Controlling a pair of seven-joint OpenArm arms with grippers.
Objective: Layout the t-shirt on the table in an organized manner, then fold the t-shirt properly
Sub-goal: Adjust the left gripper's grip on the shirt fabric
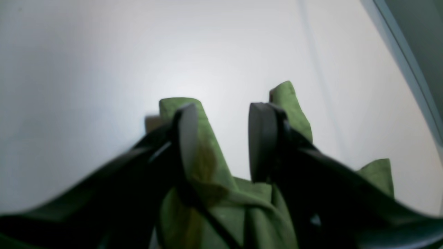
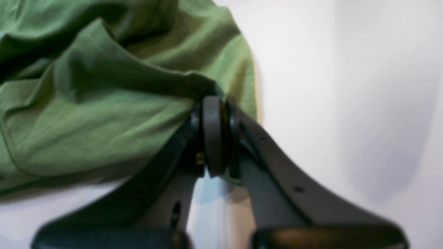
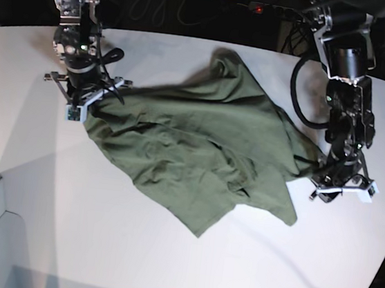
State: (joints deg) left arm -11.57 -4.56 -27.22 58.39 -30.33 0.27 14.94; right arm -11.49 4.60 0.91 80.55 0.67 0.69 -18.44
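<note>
Our green t-shirt [image 3: 198, 152] lies bunched and wrinkly in the middle of the white surface [image 3: 97, 244]. Our right pincer [image 2: 213, 138] is pinched tight on one edge. Our left pincer [image 1: 221, 141] has its two sides apart, with cloth loose between them. If we pull now, that side could slip out and the t-shirt would crumple. Blur hides the collar and sleeves.
</note>
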